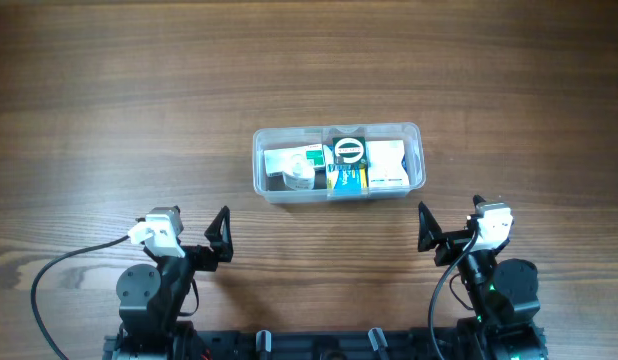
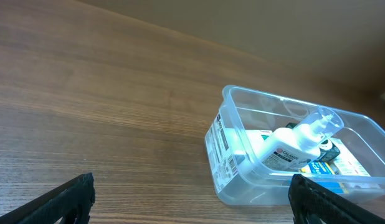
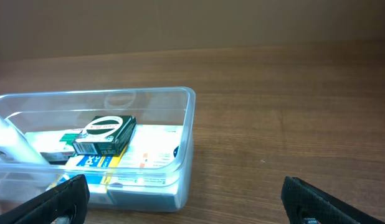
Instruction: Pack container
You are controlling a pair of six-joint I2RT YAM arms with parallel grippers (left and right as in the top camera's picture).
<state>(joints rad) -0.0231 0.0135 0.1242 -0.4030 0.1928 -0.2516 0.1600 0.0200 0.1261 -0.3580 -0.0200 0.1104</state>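
Note:
The clear plastic container (image 1: pixel 259 165) sits on the wooden table at the centre. Inside lie a white pump bottle (image 2: pixel 295 146), a small dark box (image 3: pixel 105 135) on top, a blue and yellow box (image 1: pixel 346 180) and white boxes (image 1: pixel 386 165). The container also shows in the left wrist view (image 2: pixel 233 180) and the right wrist view (image 3: pixel 186 134). My left gripper (image 1: pixel 221 235) is open and empty, near the front edge, left of the container. My right gripper (image 1: pixel 425 228) is open and empty, near the front edge, right of the container.
The wooden table (image 1: pixel 109 120) stretches around the container on all sides. A black cable (image 1: pixel 59 265) loops by the left arm's base at the front left.

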